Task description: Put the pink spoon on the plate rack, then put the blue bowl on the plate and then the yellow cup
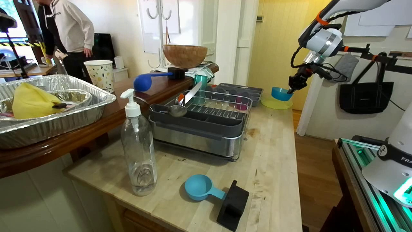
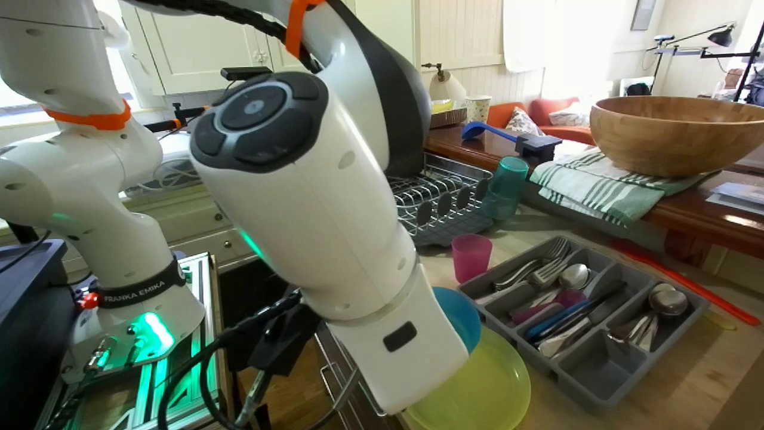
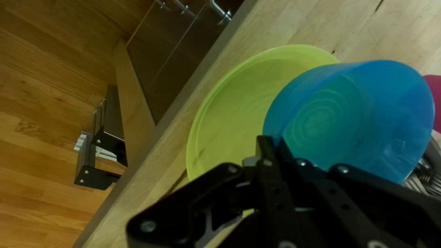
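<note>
The blue bowl (image 3: 358,117) is held by a big white robot arm (image 2: 334,221), where we read "FRANKA EMIKA". Letters on the hoodie (image 1: 73,27) look blurry. The yellow plate (image 3: 225,127) lies under the tipped bowl. The gripper (image 3: 272,140) pinches the bowl's rim in its jaws.

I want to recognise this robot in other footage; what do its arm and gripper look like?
The smooth white arm has rounded segments, a dark grey button panel, orange bands and black cables. Its white base carries a black collar lettered "FRANKA EMIKA" and a green light. The black gripper has slim fingers and silvery screws.
</note>
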